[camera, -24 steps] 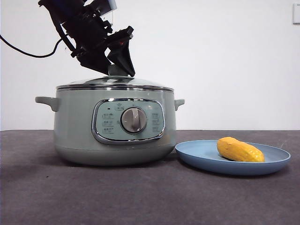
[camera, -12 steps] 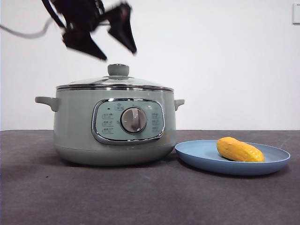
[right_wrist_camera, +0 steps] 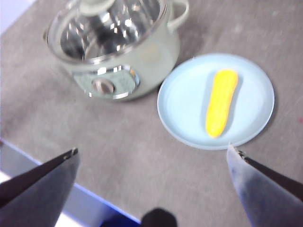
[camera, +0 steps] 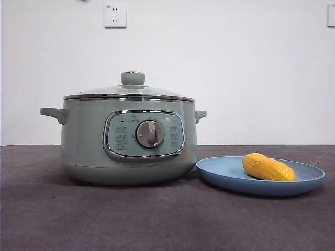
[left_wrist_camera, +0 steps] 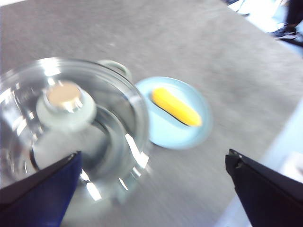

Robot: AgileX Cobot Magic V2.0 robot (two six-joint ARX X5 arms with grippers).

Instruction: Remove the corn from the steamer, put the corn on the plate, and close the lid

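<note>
Corn [camera: 268,167] lying on its side on the right half of the plate [camera: 220,172], taper pointing right, nothing touching it. Plate just beside the steamer [camera: 84,141], on its right, on the dark table [camera: 157,225]. Lid [camera: 104,92] seated level on the steamer rim, no gap visible, green knob [camera: 133,78] upright in the middle and free. Left gripper [left_wrist_camera: 152,158] high above the lid and a little to its near side, jaws spread wide, nothing between them; picture there blurred. Right gripper [right_wrist_camera: 152,149] also high, over the near table edge with steamer and plate both below, jaws wide apart and empty. Neither gripper visible from the front. Judged from this: all three steps done, closing of the lid the last one, task at its end. Next move, if any: only to bring both arms to rest, away from knob and plate, without knocking the lid off its seat.
</note>
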